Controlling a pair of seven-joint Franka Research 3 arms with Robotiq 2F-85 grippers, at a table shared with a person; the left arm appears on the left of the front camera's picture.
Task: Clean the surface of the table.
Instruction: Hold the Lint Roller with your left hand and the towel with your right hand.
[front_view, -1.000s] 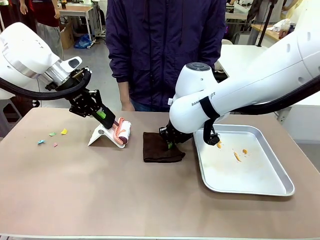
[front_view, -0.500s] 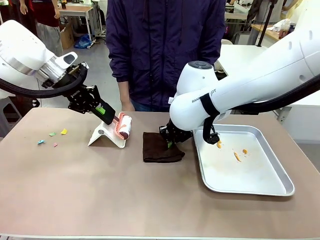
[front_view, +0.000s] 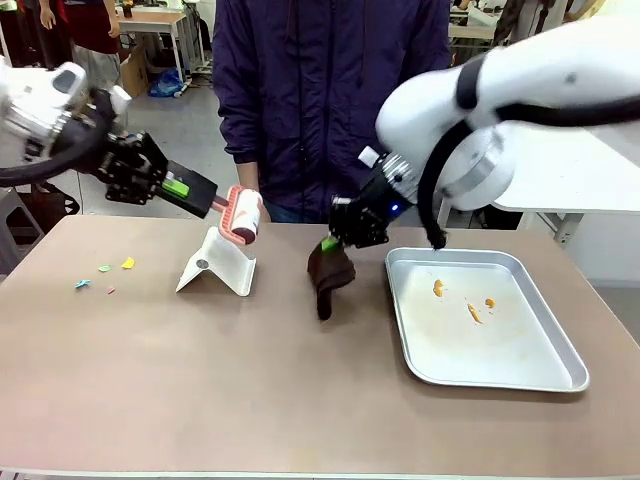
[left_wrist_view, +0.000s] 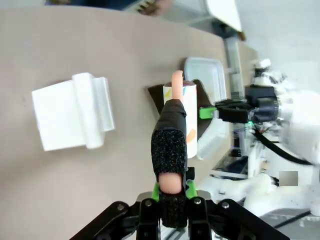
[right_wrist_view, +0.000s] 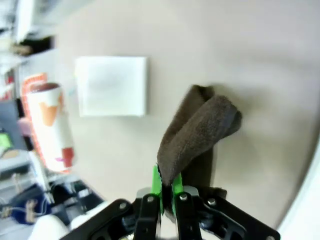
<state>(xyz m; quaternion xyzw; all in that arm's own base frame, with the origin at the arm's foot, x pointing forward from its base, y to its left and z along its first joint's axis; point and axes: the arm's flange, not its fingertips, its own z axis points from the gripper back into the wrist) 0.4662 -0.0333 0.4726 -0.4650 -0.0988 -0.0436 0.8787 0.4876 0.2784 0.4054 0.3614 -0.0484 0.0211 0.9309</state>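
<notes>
Table (front_view: 200, 380): cloth (front_view: 328, 274), roller (front_view: 243, 214) now aloft

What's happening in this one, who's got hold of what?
The left gripper grips the lint roller by its handle, in the air above its white stand. The right gripper pinches a dark brown cloth that hangs down beside the metal tray. Coloured scraps lie on the table near the left arm; a person stands at the far side.
</notes>
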